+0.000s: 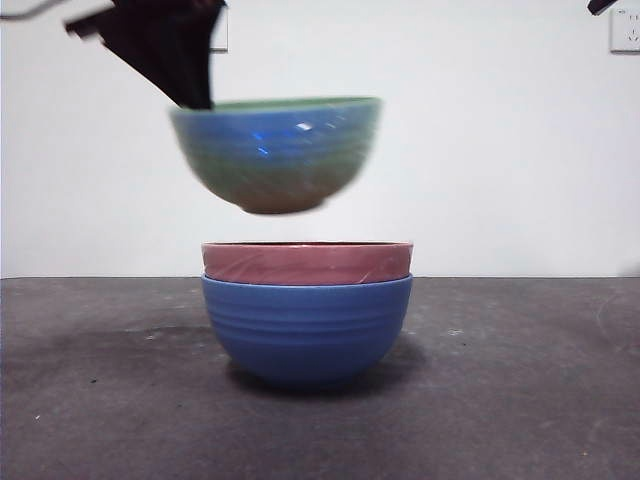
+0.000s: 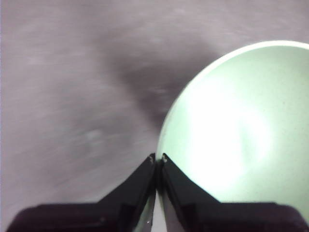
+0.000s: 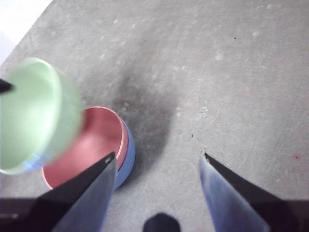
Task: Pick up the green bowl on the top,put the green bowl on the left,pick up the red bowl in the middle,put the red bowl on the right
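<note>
The left gripper is clamped on the rim of the green bowl, one jaw inside the rim and one outside. That bowl hangs blurred in the air, clear above the red bowl and slightly off to one side of it. The red bowl sits nested in the blue ribbed bowl, which stands on the dark grey table. The right gripper hovers high over the table beside the red bowl, jaws spread wide and holding nothing.
</note>
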